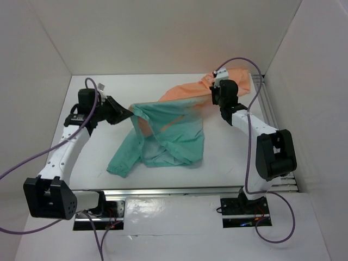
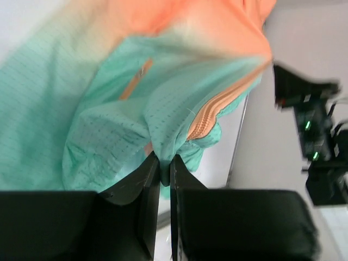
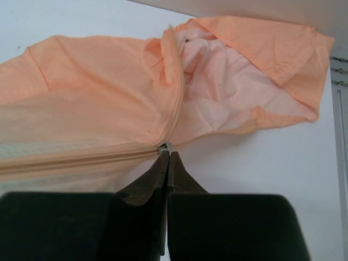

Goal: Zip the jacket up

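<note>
The jacket (image 1: 174,130) fades from peach-orange at the far right to teal-green at the near left and is stretched between my two grippers. My left gripper (image 1: 126,114) is shut on the teal hem by the bottom of the orange front zipper (image 2: 217,111); the cloth sits pinched between the fingers (image 2: 163,163). My right gripper (image 1: 216,100) is shut on the small metal zipper pull (image 3: 166,147) near the peach collar (image 3: 255,70). The zipper (image 3: 81,157) runs closed to the left of the pull. An orange pocket zip (image 2: 136,79) shows on the teal panel.
White walls enclose the table on three sides. A metal rail (image 1: 266,109) runs along the right edge. A teal sleeve (image 1: 122,160) trails toward the near edge. The right arm (image 2: 315,141) shows in the left wrist view.
</note>
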